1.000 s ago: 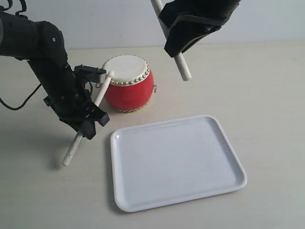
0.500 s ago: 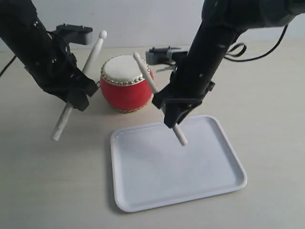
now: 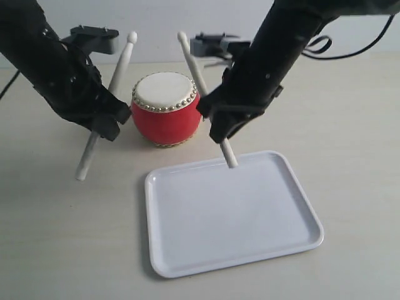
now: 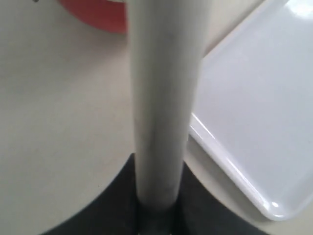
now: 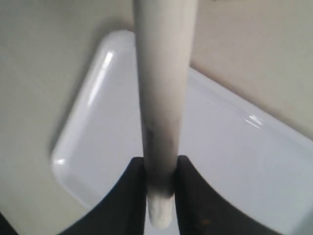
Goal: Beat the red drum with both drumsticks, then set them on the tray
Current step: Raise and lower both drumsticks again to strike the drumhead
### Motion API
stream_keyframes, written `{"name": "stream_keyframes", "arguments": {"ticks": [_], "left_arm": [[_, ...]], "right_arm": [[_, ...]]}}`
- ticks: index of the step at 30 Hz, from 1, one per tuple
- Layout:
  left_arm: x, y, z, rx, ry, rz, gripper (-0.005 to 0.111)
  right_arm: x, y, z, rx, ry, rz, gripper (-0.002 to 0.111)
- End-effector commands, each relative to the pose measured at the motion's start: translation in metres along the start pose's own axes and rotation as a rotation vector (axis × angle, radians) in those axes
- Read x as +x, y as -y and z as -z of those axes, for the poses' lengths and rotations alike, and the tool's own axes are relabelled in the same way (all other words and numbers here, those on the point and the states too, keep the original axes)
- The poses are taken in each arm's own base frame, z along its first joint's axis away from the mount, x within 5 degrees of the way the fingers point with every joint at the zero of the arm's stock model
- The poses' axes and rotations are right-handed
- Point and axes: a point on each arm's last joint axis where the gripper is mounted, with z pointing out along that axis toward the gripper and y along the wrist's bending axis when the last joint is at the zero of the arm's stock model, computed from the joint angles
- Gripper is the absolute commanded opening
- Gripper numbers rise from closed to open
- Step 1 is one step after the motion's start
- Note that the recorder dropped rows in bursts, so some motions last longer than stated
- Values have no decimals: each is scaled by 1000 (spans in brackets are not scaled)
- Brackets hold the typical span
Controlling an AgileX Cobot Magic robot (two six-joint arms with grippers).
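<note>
One red drum [image 3: 165, 115] and one tray [image 3: 231, 212] were seen on table [image 3: 350, 125]. Two sticks were counted: left drumstick [image 3: 122, 62] pinched by left pincer [image 3: 103, 122], right drumstick [image 3: 192, 62] by right pincer [image 3: 219, 122].

Red drum [image 3: 165, 125] — cream head [image 3: 164, 89], brass studs [image 3: 164, 108] — pale drumsticks [image 3: 122, 62], white tray [image 3: 231, 219].

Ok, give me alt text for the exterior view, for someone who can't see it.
The robot's left hand and right hand each hold a pale drumstick with its tip raised above a red drum on a beige table. A white tray lies nearer the camera than the drum.
</note>
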Motion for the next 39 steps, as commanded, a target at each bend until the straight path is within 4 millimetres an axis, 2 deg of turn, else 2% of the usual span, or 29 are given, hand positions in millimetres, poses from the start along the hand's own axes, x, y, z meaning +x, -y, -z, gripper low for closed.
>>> {"name": "stream_keyframes", "arguments": {"ticks": [1, 2, 5, 8, 11, 14, 16, 18, 19, 20, 21, 23, 25, 26, 28, 30, 31, 32, 33, 34, 36, 39], "left_arm": [[-5, -4, -46, 51, -24, 23, 0], [-7, -5, -56, 69, -36, 21, 0], [-9, -8, -82, 109, -117, 23, 0], [-9, -10, -95, 138, -223, 9, 0], [-9, -11, -96, 140, -251, 6, 0], [-10, -9, -87, 139, -247, 9, 0], [-10, -7, -74, 128, -246, 6, 0], [-10, -2, -50, 125, -226, -12, 0], [-11, 1, -33, 119, -191, -14, 0], [-12, 3, -23, 114, -167, -15, 0], [-12, 7, -3, 104, -120, -27, 0], [-10, 11, 20, 81, -68, -47, 0], [-9, 14, 35, 73, -29, -54, 0], [-9, 15, 39, 71, -19, -57, 0], [-10, 14, 36, 61, -4, -56, 0], [-9, 10, 21, 45, 11, -43, 0], [-8, 6, 6, 45, -13, -36, 0], [-8, 4, -3, 46, -32, -30, 0], [-7, -1, -25, 46, -77, -21, 0], [-7, -4, -37, 46, -94, -15, 0], [-6, -12, -76, 43, -150, 2, 0], [-5, -16, -96, 65, -228, 11, 0]], "right_arm": [[4, -34, 63, -32, 164, 40, 0], [7, -42, 77, -34, 205, 55, 0], [15, -56, 105, -26, 271, 89, 0], [23, -65, 121, -16, 298, 115, 0], [24, -65, 123, -8, 302, 120, 0], [19, -59, 113, -2, 285, 111, 0], [13, -50, 96, -9, 245, 90, 0], [4, -33, 60, -29, 154, 48, 0], [-1, -19, 31, -45, 82, 14, 0], [-2, -11, 14, -54, 40, -2, 0], [-2, 3, -21, -79, -43, -29, 0], [3, 18, -59, -106, -145, -66, 0], [7, 26, -79, -122, -197, -70, 0], [7, 26, -81, -123, -201, -72, 0], [6, 19, -65, -132, -182, -58, 0], [4, 5, -35, -129, -137, -20, 0], [4, -6, -9, -125, -88, 8, 0], [4, -13, 5, -121, -52, 23, 0], [6, -27, 36, -113, 26, 55, 0], [8, -35, 51, -113, 68, 70, 0], [20, -60, 99, -100, 193, 126, 0], [35, -79, 136, -76, 289, 175, 0]]}}
